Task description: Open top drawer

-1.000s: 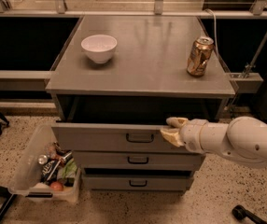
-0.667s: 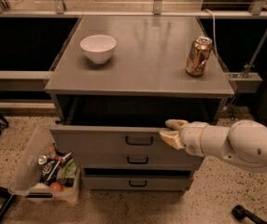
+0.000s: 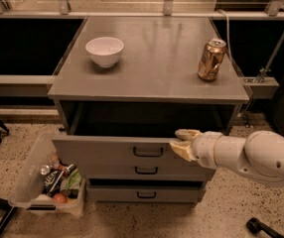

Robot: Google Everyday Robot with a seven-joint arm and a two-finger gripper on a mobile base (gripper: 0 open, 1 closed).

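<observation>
Grey cabinet, its surface (image 3: 157, 58) unchanged since a second ago, bowl and can in the same spots. So the camera is basically fixed and the change is in the drawer.

The top drawer (image 3: 97, 150) sits pulled partway out below the surface. Its front now reads slightly lower and nearer than a second ago, and the dark opening behind it is a bit deeper. Judgement: the pull is under way and working. The drawer is clearly open but probably not at full travel.

The white arm (image 3: 261, 157) comes in from the right and has drawn back a touch with the drawer front.

Clear bin (image 3: 23, 192) of clutter on the floor at left, just beside the drawer's left corner, untouched.

Middle drawer (image 3: 107, 172) and bottom drawer (image 3: 117, 194) are not pulled out like the top one.

White bowl (image 3: 105, 51) at the left of the surface, soda can (image 3: 211, 59) upright at the right, well apart.

The gripper (image 3: 176, 139) is at the drawer front's upper edge, right of the black handle (image 3: 148, 152), not on it. The fingers (image 3: 185, 133) look astride that edge, one over the top and one on the face, pinching the panel.

Risk: an off-centre edge grip could slip or skew the drawer.
</observation>
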